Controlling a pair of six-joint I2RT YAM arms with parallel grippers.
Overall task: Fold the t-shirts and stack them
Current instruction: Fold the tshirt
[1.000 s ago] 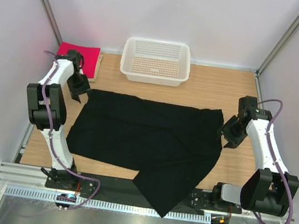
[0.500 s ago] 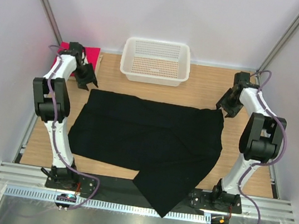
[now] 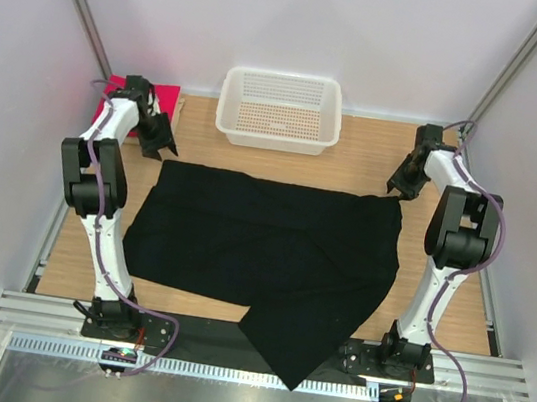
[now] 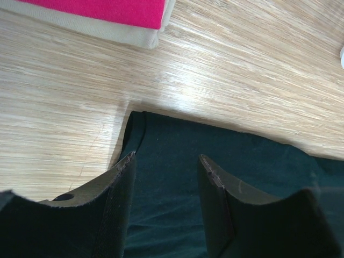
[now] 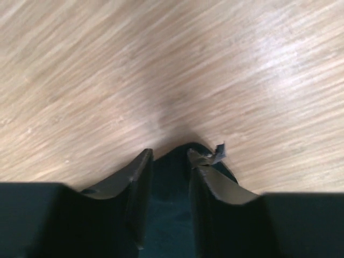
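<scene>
A large black t-shirt (image 3: 272, 247) lies spread flat on the wooden table, with one flap hanging over the near edge. My left gripper (image 3: 159, 144) is open and hovers over the shirt's far left corner; in the left wrist view (image 4: 166, 161) black cloth (image 4: 252, 166) lies under and between the fingers. My right gripper (image 3: 397, 187) is at the far right corner. In the right wrist view (image 5: 170, 156) its jaws stand a narrow gap apart astride the cloth corner (image 5: 171, 177). A folded pink-red t-shirt (image 3: 159, 99) (image 4: 107, 8) lies on a beige one (image 4: 97, 33) at the back left.
A white mesh basket (image 3: 276, 136) stands at the back centre, beyond the black shirt. Bare wood (image 3: 366, 160) runs between the basket and the shirt's far edge. Walls and frame posts close in both sides. A torn scrap of tape (image 5: 219, 151) sticks from my right fingertip.
My right gripper has swung from beside the shirt's right edge up to its far right corner. My left gripper has shifted slightly toward the far left corner. The shirt has not moved.
</scene>
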